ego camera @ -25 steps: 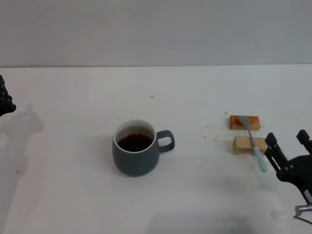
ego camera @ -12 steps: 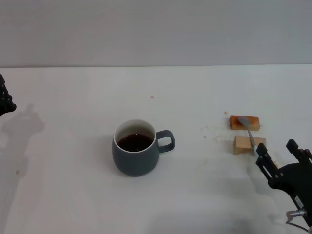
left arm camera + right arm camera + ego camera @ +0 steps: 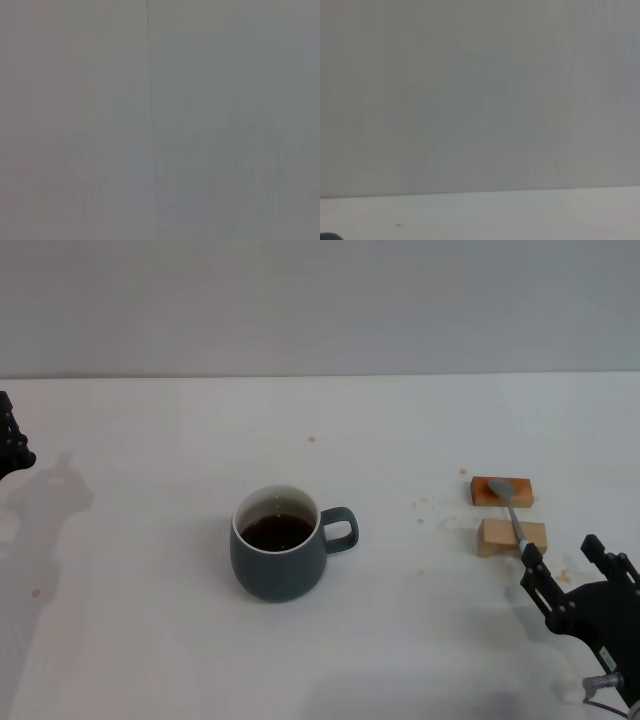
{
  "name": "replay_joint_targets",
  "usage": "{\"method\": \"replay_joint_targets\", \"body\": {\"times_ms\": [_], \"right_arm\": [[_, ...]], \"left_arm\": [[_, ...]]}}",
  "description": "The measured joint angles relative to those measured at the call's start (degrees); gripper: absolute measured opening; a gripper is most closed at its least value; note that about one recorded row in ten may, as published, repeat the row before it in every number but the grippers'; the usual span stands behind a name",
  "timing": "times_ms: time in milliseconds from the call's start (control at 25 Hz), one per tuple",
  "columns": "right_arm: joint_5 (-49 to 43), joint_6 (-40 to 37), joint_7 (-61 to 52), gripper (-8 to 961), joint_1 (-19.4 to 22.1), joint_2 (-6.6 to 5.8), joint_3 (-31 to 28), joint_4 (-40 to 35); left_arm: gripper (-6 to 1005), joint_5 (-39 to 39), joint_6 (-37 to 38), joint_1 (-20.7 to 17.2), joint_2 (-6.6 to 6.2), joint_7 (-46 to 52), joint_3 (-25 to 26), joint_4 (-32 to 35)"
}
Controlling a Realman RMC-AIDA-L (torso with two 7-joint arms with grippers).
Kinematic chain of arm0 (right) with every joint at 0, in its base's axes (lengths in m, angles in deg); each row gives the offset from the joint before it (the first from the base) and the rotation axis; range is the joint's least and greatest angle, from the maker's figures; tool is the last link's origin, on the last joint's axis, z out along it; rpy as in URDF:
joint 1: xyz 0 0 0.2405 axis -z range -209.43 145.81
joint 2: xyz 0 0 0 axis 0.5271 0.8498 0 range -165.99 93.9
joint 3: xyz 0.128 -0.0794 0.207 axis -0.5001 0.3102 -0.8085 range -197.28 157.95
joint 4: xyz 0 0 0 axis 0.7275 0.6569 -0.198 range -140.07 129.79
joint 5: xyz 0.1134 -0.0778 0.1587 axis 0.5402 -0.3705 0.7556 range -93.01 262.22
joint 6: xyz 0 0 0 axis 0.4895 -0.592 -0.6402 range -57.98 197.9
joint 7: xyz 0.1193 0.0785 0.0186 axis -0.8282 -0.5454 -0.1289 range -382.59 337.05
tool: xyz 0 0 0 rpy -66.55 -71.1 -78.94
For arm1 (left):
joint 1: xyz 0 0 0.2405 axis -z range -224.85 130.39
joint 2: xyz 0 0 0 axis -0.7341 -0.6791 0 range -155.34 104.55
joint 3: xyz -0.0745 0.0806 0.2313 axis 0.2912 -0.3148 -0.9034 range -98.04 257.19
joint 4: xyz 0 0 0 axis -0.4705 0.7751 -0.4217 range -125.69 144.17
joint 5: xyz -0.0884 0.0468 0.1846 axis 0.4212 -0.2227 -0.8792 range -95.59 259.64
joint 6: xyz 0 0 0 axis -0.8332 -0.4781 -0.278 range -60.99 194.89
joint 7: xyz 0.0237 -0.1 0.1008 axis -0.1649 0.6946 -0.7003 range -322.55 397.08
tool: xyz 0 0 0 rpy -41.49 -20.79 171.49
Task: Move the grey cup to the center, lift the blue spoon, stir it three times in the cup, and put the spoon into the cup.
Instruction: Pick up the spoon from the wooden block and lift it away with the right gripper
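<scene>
Right pincer (image 3: 566,572) gapes open near the bench's (image 3: 150,640) right front corner, by the spoon (image 3: 512,512); cup (image 3: 281,557) mid-bench; left pincer (image 3: 10,445) at left edge, state unclear.

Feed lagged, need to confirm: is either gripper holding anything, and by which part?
Nothing held. Right gripper, jaws open, sits by the blue spoon lying across the wooden blocks; left gripper is parked.

Even soft light — wrist views blurred.

I see a white table (image 3: 150,660) running back to a plain grey wall (image 3: 320,300). Soft light casts a faint shadow (image 3: 45,500) across the tabletop's left side.
</scene>
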Motion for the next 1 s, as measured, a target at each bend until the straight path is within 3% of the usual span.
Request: {"method": "replay_joint_targets", "body": {"times_ms": [1000], "right_arm": [[2.33,0.42,-1.47,617,-4.21,0.01,2.68,-4.76]], "left_arm": [[-2,-0.11,0.58,-0.21,0.11,-0.09,-0.02,-1.2]]}}
